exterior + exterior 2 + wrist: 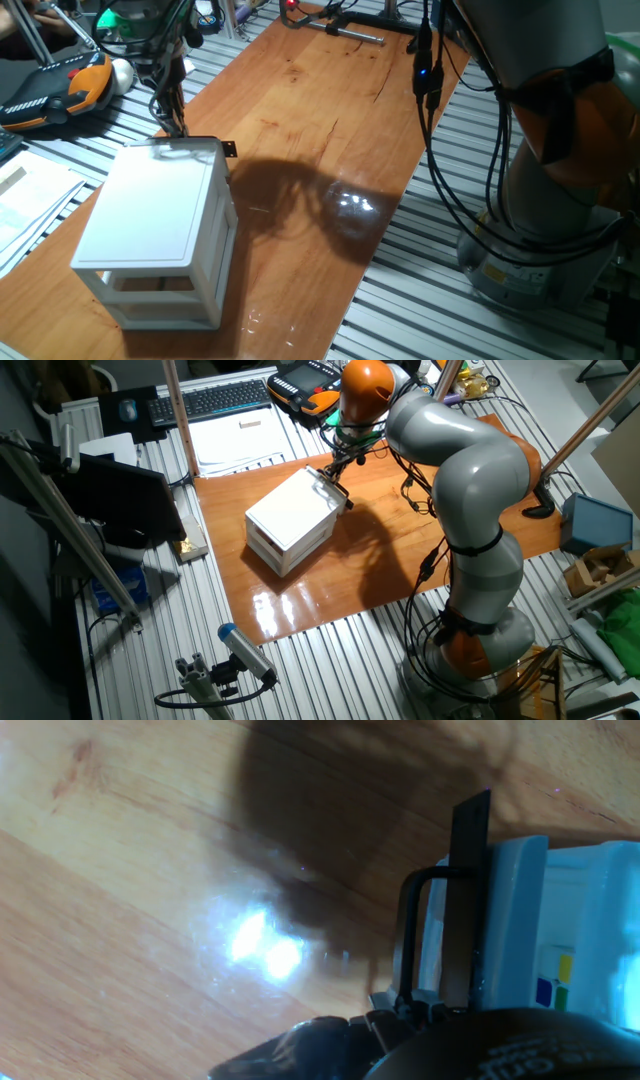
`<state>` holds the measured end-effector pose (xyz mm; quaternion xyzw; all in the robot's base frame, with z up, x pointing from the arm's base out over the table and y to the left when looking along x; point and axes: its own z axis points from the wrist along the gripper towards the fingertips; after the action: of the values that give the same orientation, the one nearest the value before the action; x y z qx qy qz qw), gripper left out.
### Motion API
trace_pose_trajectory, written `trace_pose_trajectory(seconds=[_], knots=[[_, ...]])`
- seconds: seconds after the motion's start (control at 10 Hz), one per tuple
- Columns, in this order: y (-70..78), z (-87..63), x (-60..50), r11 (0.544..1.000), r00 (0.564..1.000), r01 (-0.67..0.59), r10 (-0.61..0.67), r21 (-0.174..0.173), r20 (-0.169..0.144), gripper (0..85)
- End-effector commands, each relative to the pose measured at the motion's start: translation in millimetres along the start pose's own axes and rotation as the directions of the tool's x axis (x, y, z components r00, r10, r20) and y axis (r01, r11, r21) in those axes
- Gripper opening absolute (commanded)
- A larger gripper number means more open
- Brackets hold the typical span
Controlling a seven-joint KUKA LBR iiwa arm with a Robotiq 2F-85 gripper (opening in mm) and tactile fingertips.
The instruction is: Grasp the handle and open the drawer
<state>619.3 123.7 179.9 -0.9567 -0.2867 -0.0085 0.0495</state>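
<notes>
the gripper hangs at the far top edge of the white cabinet on the wooden table, at the black handle; its fingers are clenched on it

cabinet: I read plain white, top and frame.
drawer: white front; I see small yellow, green and blue squares on a cube inside it.
handle: black.
table: warm orange-brown wood with darker grain streaks and glossy white glare.
arm: grey links, orange joint bands.
gripper: I log it as dark, black cabling.
keyboard: black.
</notes>
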Motion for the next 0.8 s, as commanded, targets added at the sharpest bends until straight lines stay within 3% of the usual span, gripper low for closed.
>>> trace_pose_trajectory(seconds=[0.0, 0.7], knots=[[1.3, 0.8, -0.6, 1.0, 1.0, 0.001, -0.001, -0.001, -0.001, 0.7], [13.1, -0.2, -3.5, 1.0, 1.0, 0.005, -0.005, -0.011, 0.0, 0.7]])
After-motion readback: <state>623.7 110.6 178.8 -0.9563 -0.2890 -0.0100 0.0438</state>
